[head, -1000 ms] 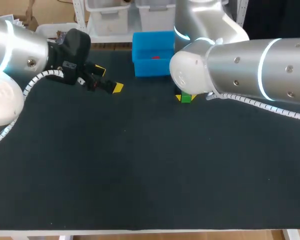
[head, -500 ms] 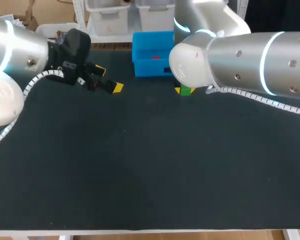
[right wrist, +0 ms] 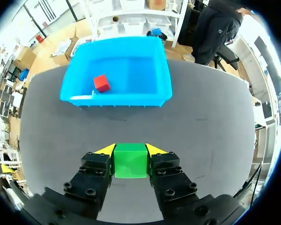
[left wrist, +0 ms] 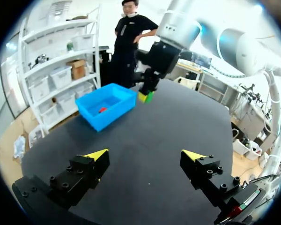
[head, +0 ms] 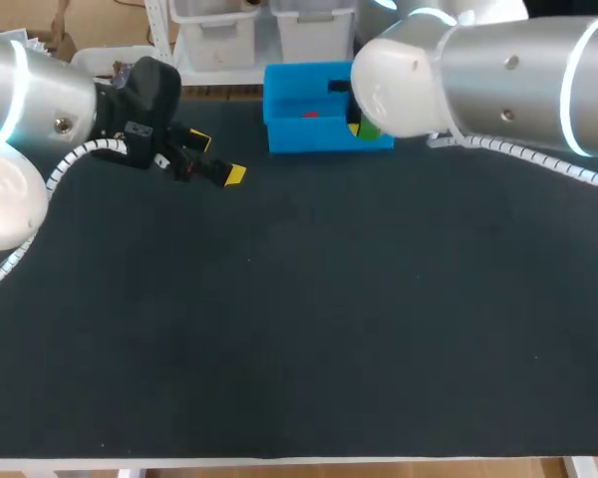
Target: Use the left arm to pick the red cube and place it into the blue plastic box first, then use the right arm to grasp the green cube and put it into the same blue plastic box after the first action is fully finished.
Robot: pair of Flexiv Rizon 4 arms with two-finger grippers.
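The green cube (right wrist: 129,160) sits between the yellow tips of my right gripper (right wrist: 129,151), which is shut on it and holds it above the table just short of the blue plastic box (right wrist: 162,82). In the head view the green cube (head: 367,128) peeks out under my right arm at the blue plastic box's (head: 291,82) right end. The red cube (right wrist: 101,83) lies inside the box, toward one side; it also shows as the red cube (head: 310,115) and the red cube (left wrist: 102,110). My left gripper (head: 215,158) hangs open and empty over the table's far left, well away from the box (left wrist: 113,112).
The black table (head: 299,329) stretches from the box to the front edge with nothing on it. My right arm's thick body (head: 498,75) overhangs the far right corner next to the box.
My right gripper has carried the green cube up off the table and toward the far side, to the blue box's right end. The left arm has stayed still.
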